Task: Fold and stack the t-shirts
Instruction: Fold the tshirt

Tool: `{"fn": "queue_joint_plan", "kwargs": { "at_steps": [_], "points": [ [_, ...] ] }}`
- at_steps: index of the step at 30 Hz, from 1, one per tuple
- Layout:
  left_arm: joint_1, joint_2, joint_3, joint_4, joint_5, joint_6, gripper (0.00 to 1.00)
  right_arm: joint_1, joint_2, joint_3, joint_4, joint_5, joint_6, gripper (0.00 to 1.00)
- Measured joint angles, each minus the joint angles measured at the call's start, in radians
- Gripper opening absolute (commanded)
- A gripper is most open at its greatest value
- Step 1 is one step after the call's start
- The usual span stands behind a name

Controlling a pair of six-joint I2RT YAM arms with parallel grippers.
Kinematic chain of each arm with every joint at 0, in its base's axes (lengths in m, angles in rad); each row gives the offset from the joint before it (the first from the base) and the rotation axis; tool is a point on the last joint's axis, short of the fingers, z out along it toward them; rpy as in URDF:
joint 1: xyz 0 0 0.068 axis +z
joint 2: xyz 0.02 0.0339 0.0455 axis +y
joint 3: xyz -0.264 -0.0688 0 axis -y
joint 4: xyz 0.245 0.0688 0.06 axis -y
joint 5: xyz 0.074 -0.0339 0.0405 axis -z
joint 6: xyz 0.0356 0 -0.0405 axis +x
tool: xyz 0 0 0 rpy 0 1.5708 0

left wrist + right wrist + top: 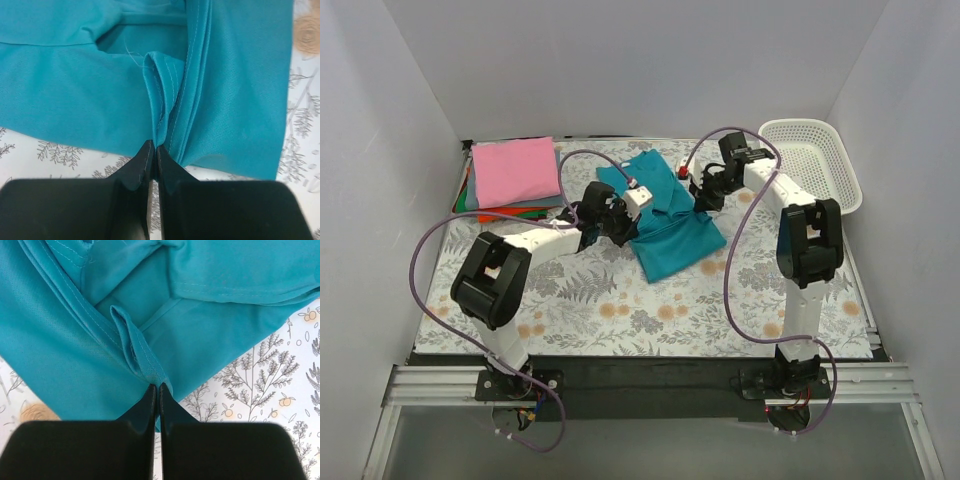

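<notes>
The teal-blue t-shirt is lying rumpled in the middle of the floral-clothed surface. The left hand and right hand are each clenching one of its stitched hem folds. A folded pink t-shirt is topping the far-left stack.

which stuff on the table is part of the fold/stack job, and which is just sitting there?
In the job:
teal t-shirt, pinched by the left fingers and the right fingers
pink t-shirt, folded, back left, on top of the folded pile

Just there:
white mesh basket, back right
floral table cloth
</notes>
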Motion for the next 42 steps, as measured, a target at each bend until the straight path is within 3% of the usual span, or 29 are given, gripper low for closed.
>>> {"fn": "queue_joint_plan", "kwargs": {
  "at_steps": [15, 42],
  "points": [
    [0.09, 0.131, 0.156, -0.012, 0.059, -0.017, 0.0, 0.007, 0.153, 0.208, 0.06, 0.028, 0.135, 0.01],
    [0.214, 0.296, 0.261, 0.099, 0.046, -0.179, 0.0, 0.064, 0.295, 0.27, 0.434, 0.137, 0.441, 0.01]
  ]
}}
